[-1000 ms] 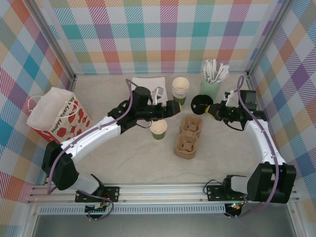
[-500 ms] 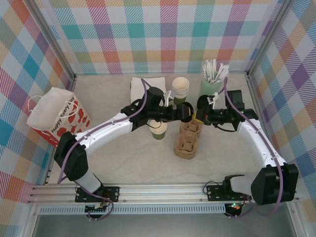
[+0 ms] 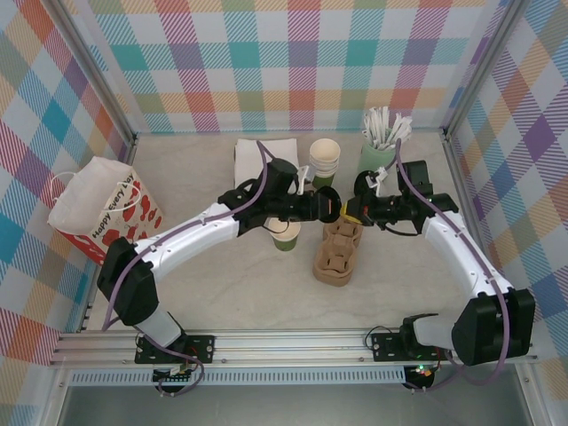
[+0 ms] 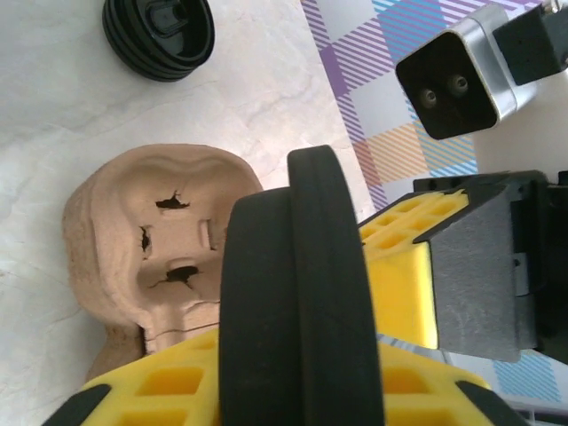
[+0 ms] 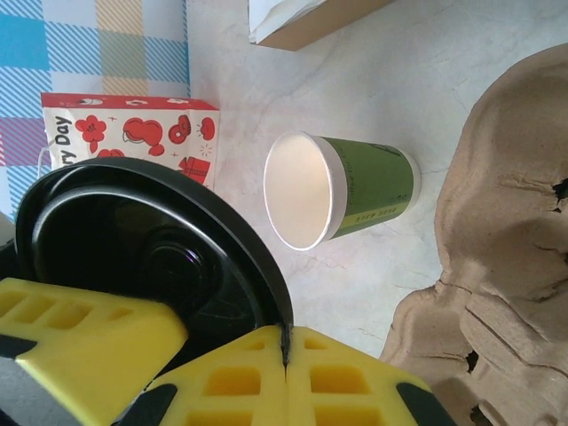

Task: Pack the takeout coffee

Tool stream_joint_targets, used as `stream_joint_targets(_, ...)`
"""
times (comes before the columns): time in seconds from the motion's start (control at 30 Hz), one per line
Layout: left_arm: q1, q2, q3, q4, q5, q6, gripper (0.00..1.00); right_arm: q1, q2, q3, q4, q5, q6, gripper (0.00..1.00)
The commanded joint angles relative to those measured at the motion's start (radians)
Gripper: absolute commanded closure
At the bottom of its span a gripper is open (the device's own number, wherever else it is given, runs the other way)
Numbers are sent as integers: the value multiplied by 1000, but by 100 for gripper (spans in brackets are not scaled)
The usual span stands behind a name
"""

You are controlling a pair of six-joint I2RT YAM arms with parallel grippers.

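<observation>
Handover under way, mid-air, above the far end of the carrier (image 3: 335, 253), up and to the right of the cup (image 3: 286, 233).

Change over the last second:
- The right gripper (image 5: 284, 351) has swung in from beside the pale cup of sticks (image 3: 377, 155), bringing the black lid (image 5: 133, 240) with it.
- The left gripper (image 4: 297, 395) hung wide open over the cup. It has shifted right to meet the lid and drawn its fingers in.
- In the top view the two now sit nose to nose.

Right gripper: closed, pinching the lid by its rim, with the lid held on edge.

Left gripper: its yellow pads lie against both faces of the same lid in the left wrist view. It reads as clamped on, though the squeeze may not be finished. Both grippers hold the lid at once.

Cup: upright on the surface (image 3: 248, 284), mouth open, no lid, just left of the carrier, untouched. The carrier holds nothing. A spare lid (image 4: 158, 35) lies flat on the surface beyond it.

Judgement: the lid is passing from right to left, likely so the left arm can cap the cup. Capping is not yet done and nothing is packed. The next move needs the right gripper to let go cleanly without twisting the lid out of the left's pinch. The edge-on hold is thin, so the lid could pivot or drop.
</observation>
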Motion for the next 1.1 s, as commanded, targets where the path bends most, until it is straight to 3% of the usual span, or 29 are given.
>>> stream_joint_targets(0.0,-22,-58,24,-101,-87,61,81,6,-17,59,-31,-10,-5,88)
stream_joint_targets(0.2,-53,-129,11,-217,-288,195,84,4,-52,148,-165,47,8,61)
stream_joint_targets(0.37,-105,-203,-13,-268,-508,386,84,4,-73,189,-181,17,183,41)
stream_joint_targets(0.53,-160,-258,-69,-233,-690,592,83,4,-45,201,-155,-75,409,38)
stream_joint_targets(0.73,-223,-270,-122,-150,-833,771,83,9,1,227,-169,-136,511,34)
stream_joint_targets(1.07,-275,-201,-97,-118,-890,864,83,74,87,283,-130,-135,576,33)
